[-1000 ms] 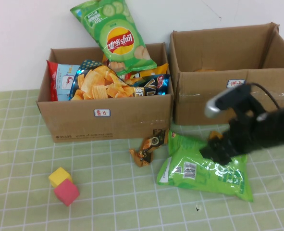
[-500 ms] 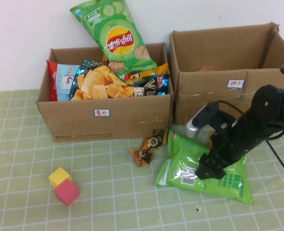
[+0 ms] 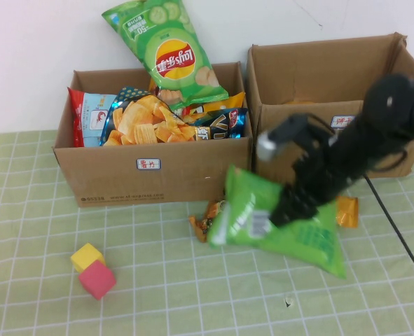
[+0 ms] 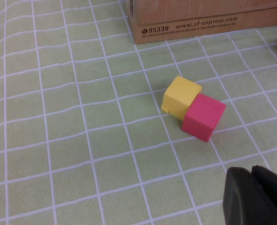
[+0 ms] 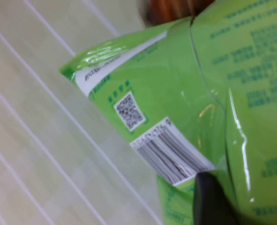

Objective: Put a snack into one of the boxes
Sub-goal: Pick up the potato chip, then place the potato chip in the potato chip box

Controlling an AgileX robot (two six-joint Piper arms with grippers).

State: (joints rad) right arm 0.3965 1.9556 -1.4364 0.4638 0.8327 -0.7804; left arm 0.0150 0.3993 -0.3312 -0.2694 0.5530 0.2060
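The green snack bag (image 3: 280, 224) hangs tilted in front of the gap between the two boxes, its near end lifted off the worktop (image 3: 192, 294) and its barcode side turned toward the camera. The right gripper (image 3: 291, 208) pinches it by its middle, the fingers closed on the foil; in the right wrist view one dark finger (image 5: 213, 199) presses against the bag just beside the barcode. Judging from this, the pick is done and the carry is in hand: the bag is not yet over either box, so lifting higher, moving above an opening and letting go all remain.

There are two cardboard boxes. The left box (image 3: 157, 171) is already crammed with chip bags, with a tall green one (image 3: 168, 52) standing out of it. The right box (image 3: 312, 143) looks almost empty and seems to me the easier target.

Two small wrapped snacks lie on the worktop: a brown one (image 3: 205, 222) at the bag's left edge and an orange one (image 3: 347, 211) behind its right side. Two cubes, one yellow (image 3: 87, 256) and one pink (image 3: 97, 279), sit touching, well apart to the left.

The left gripper (image 4: 255, 197) hovers near the cubes; its fingers are closed.
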